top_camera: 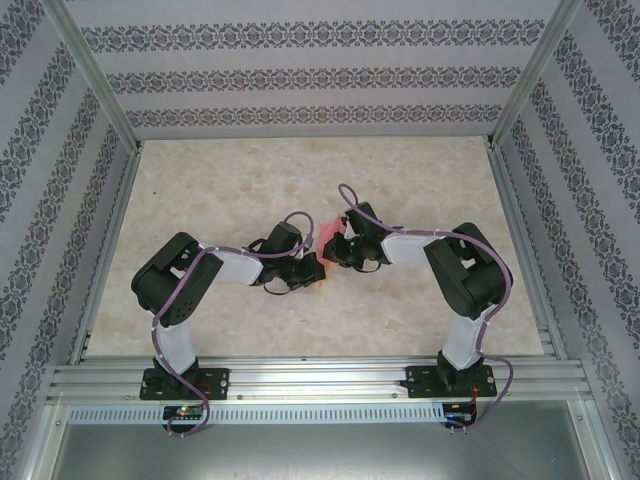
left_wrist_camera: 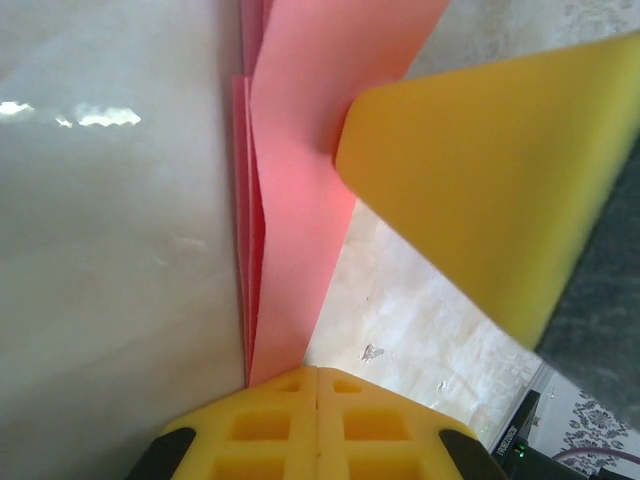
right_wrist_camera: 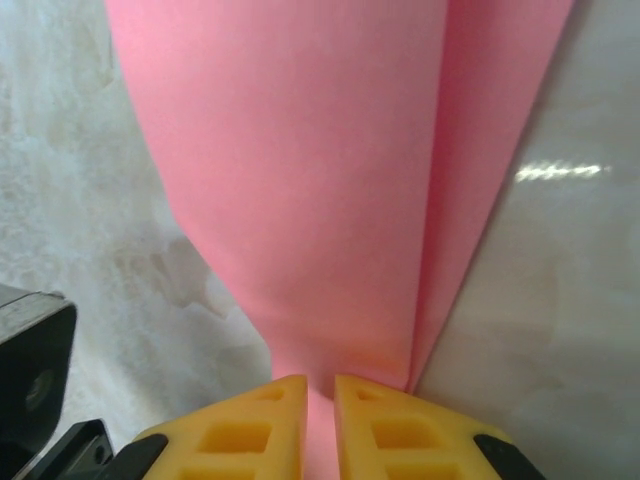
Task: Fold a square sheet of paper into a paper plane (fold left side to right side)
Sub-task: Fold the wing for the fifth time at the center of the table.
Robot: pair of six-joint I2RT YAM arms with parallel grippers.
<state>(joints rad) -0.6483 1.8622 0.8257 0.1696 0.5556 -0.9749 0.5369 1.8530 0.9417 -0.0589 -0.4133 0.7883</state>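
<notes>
The two arms meet mid-table with the paper strung between them, each working one end so a fold can be drawn tight along its length. The right gripper has its jaws at a narrow slit with pink showing in the gap, so it is pinching the paper's narrowed end, and the sheet fans out wide ahead of those jaws with a lengthwise crease just right of their centre. The left gripper has its jaws pressed flat together. The paper's layered edge runs straight up to their tips, a little left of the seam, though I can't quite tell whether it is nipped or only lying beneath them. Its camera gives what the right one doesn't: several stacked layers along the fold, and a yellow finger of the other gripper bearing on the sheet ahead and to the right. From overhead just a small patch of pink peeks out between the wrists.
</notes>
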